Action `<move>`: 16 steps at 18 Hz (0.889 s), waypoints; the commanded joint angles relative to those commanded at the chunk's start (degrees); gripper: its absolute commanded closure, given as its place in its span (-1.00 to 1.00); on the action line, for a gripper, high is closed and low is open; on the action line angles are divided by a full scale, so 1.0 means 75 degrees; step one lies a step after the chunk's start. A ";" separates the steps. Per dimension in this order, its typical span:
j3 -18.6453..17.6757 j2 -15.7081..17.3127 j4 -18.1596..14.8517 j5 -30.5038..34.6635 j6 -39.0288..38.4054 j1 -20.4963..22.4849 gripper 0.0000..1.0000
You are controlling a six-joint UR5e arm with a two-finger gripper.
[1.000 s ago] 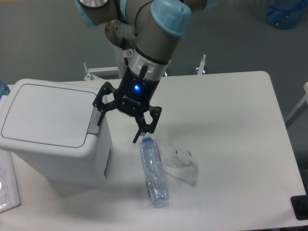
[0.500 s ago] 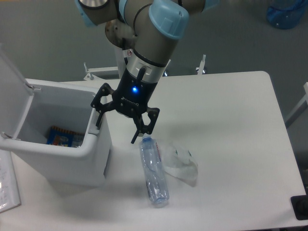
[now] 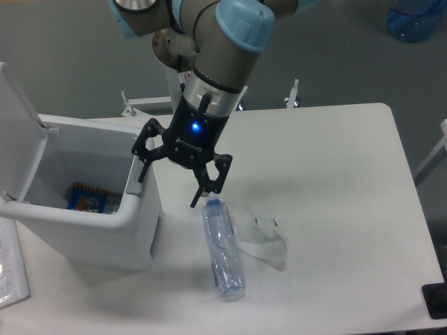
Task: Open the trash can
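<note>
The white trash can (image 3: 133,227) stands at the left of the table with its lid (image 3: 17,122) swung up and back, so the inside shows. A blue packet (image 3: 87,197) lies at its bottom. The grey push tab (image 3: 134,183) sits on the right rim. My gripper (image 3: 170,188) is open and empty, with one finger over the tab and the other finger (image 3: 202,192) high above the table.
A clear plastic bottle (image 3: 222,248) lies on the table right of the can. A crumpled clear wrapper (image 3: 262,237) lies beside it. Papers (image 3: 10,269) lie at the left edge. A black object (image 3: 436,300) sits at the right front corner.
The lid was shut a second ago and now stands open. The gripper has barely moved.
</note>
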 joint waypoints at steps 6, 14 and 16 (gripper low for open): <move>0.0351 -0.0397 0.0867 0.1568 0.0059 0.0468 -1.00; 0.1149 -0.1862 0.0798 0.2789 0.1671 0.1195 -1.00; 0.1068 -0.1957 0.0774 0.3162 0.2679 0.1254 -1.00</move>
